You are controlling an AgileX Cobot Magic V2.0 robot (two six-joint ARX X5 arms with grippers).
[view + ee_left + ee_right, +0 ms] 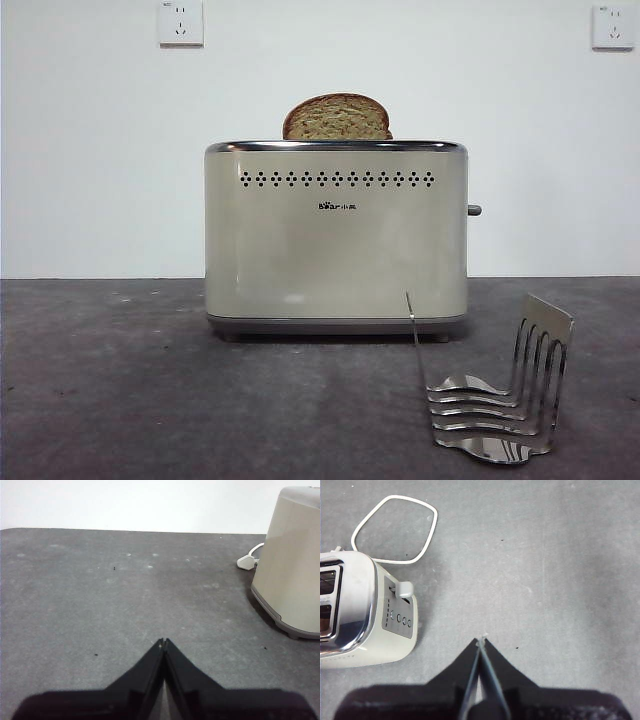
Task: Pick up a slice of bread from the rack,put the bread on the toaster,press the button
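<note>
Bread slice (337, 118) sat in the toaster (336, 240), rack (497, 400) empty. Both jaws closed, empty: left gripper (164, 642), right gripper (481, 641). Next, I'd judge: lever (403, 588) down.

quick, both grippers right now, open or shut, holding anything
Left gripper: shut, holding nothing, over bare table.
Right gripper: shut, holding nothing, near the toaster.

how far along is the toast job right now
Done: the slice of bread stands in the toaster, its top above the chrome rim, and the rack holds no bread. In hand: nothing; the left gripper and right gripper are both shut over bare table. Left, as far as I can judge: pressing the button, which sits high on its slot.
</note>
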